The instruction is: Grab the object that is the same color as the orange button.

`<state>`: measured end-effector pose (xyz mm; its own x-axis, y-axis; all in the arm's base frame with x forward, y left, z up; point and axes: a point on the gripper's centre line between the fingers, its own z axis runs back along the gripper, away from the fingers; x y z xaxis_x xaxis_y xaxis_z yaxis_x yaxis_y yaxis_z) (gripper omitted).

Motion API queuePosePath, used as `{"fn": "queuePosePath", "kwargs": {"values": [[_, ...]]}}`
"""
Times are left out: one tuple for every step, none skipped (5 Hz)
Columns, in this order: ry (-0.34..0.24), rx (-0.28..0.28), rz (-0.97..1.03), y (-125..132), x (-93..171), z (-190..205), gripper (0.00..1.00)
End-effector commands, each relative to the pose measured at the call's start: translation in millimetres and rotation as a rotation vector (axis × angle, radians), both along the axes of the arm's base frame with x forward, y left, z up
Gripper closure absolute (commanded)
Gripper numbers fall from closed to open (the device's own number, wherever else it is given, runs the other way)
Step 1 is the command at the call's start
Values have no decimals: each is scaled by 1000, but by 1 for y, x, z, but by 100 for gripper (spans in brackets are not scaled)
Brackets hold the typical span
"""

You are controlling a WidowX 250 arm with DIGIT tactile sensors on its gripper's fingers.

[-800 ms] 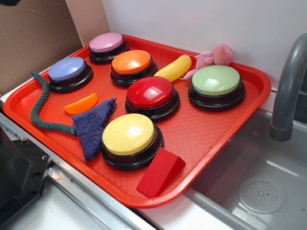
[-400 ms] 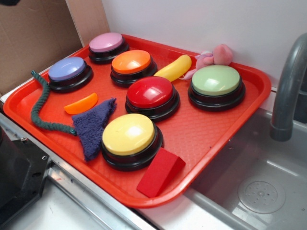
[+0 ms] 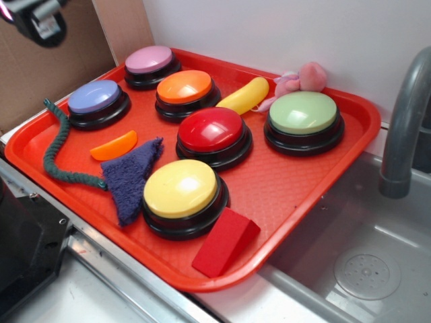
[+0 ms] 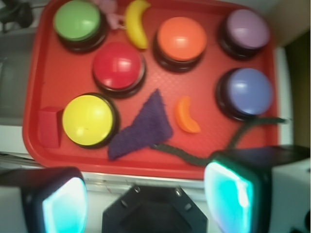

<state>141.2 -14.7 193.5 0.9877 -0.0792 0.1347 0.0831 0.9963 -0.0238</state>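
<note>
Gripper high above the red tray, jaws spread, holding nothing.

Exterior view: gripper only partly seen at top left corner, well above the tray; jaw state can't be told here. Orange slice lies flat on tray floor, btwn blue button and purple cloth, just beside the cloth's tip. Orange button sits near back, w/ yellow banana to its right, red button in front. Green rope curls along left edge. Wrist view: looking straight down; two fingers at bottom of pic, wide apart, nothing btwn them. Orange slice sits mid-tray, right of cloth, below orange button, well apart from the fingers.
</note>
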Motion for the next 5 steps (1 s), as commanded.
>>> {"fn": "queuePosePath", "kwargs": {"values": [[-56,-25,-73,31,24,-43,0],[-56,-21,-72,43,29,-69,0],[-67,-35,-62,49,33,-90,0],[-41,-49,-113,51,39,-113,0],[-19,-38,-121,53,42,-132,0]]}}
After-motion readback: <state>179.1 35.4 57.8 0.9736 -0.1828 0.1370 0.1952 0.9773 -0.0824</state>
